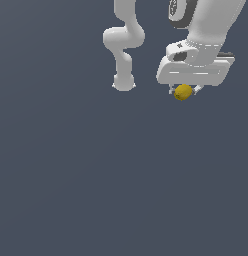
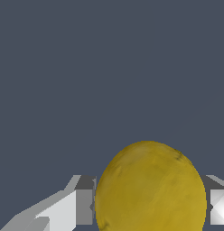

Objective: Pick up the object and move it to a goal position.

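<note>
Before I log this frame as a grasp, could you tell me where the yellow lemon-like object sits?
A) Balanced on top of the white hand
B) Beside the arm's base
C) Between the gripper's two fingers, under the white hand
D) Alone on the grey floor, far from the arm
C: the yellow object sits directly beneath the white gripper, and in the wrist view it fills the gap between the two fingers.

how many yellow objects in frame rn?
1. The yellow object sits between the fingers of the gripper, at the exterior view's upper right. The wrist view shows the same one; nothing else yellow visible.
</note>
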{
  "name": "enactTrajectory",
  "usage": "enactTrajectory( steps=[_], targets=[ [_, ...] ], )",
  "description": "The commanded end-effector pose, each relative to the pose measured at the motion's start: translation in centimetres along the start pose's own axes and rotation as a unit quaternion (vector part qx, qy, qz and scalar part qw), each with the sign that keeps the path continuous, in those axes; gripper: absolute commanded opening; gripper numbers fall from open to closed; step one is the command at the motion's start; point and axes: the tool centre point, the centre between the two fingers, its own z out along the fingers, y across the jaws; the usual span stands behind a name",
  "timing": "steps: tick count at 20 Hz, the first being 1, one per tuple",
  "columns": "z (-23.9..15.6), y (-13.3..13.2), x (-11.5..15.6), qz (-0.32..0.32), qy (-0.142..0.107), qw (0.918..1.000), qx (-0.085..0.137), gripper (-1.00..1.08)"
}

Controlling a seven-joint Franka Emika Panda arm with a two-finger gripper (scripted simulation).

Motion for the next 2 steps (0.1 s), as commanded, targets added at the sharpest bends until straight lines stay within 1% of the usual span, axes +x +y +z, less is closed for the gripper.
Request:
enactTrajectory(
  steps=[1,2],
  targets=[
    [0.03,0.06,0.11,0.001,0.000,1.0000,0.000,-1.00],
    [0.06,0.08,0.12,0.001,0.000,1.0000,0.000,-1.00]
  ],
)
